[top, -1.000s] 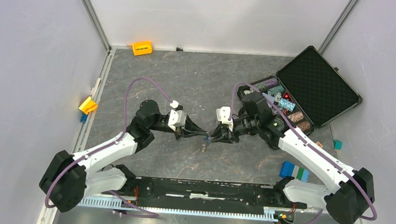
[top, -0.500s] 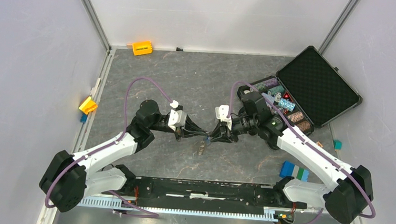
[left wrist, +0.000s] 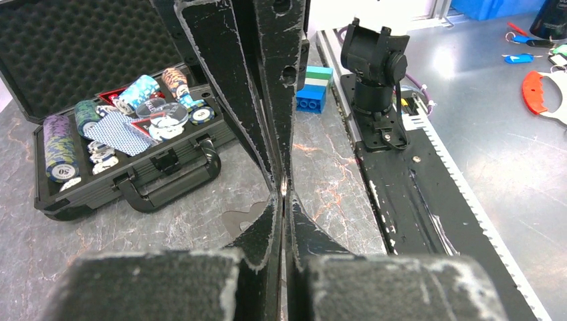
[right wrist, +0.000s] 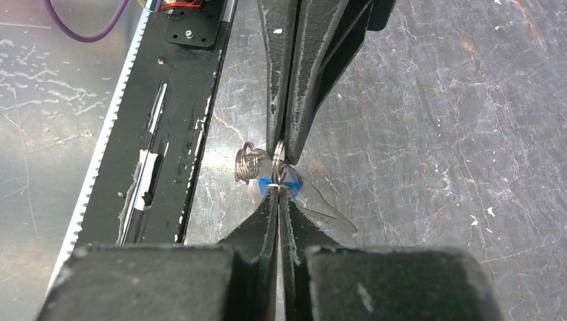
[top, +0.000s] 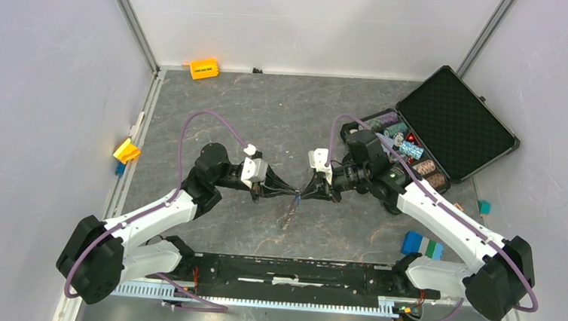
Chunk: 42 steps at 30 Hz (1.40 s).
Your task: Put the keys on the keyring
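Above mid surface (top: pixel 269 114), left hand (top: pixel 291 195) closed on keyring (right wrist: pixel 277 159), right hand (top: pixel 303 195) pinched shut on same ring beside blue key (right wrist: pixel 265 186), both meeting tip to tip, small ring cluster (right wrist: pixel 245 164) hanging alongside, chip case (top: pixel 457 123) far right

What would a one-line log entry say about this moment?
left gripper: shut on keyring | right gripper: shut on same keyring, by blue piece | both tip to tip above table
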{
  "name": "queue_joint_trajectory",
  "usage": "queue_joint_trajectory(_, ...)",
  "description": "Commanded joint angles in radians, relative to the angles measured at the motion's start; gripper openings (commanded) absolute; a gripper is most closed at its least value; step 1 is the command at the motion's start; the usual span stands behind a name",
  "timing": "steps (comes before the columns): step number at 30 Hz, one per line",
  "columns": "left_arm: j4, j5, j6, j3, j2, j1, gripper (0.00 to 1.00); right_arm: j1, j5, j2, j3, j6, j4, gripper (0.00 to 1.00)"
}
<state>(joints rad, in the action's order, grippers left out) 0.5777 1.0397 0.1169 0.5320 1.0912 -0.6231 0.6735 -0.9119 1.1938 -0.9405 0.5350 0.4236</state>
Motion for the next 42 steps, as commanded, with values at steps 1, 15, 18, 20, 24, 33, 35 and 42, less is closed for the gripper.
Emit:
queue_joint_trajectory(1, 0.029, 0.039, 0.015, 0.009, -0.016, 0.005, 0.02, -0.003, 0.007, 0.009, -0.032, -0.013, -0.028, 0.02)
queue_joint_trajectory(15, 0.128, 0.079, -0.003, -0.014, -0.011, 0.003, 0.02, 0.0, -0.051, 0.062, -0.013, -0.077, -0.087, 0.0)
queue_joint_trajectory(18, 0.124, 0.079, 0.003, -0.02, -0.014, 0.003, 0.02, 0.001, -0.056, 0.068, -0.023, -0.081, -0.087, 0.0)
queue_joint_trajectory(20, 0.112, 0.076, 0.01, -0.02, -0.016, 0.003, 0.02, 0.001, -0.058, 0.069, -0.025, -0.079, -0.083, 0.0)
queue_joint_trajectory(24, 0.1, 0.072, 0.018, -0.021, -0.021, 0.003, 0.02, 0.001, -0.038, 0.056, -0.017, -0.07, -0.081, 0.0)
queue_joint_trajectory(33, 0.087, 0.055, 0.014, -0.019, -0.026, 0.005, 0.02, 0.0, 0.013, 0.003, -0.005, -0.021, -0.045, 0.21)
queue_joint_trajectory(35, 0.085, 0.043, 0.012, -0.018, -0.025, 0.004, 0.02, 0.0, 0.028, -0.029, 0.005, -0.005, -0.042, 0.28)
queue_joint_trajectory(42, 0.119, 0.018, -0.037, -0.014, -0.007, 0.005, 0.02, 0.0, 0.01, -0.093, 0.002, 0.015, -0.038, 0.32)
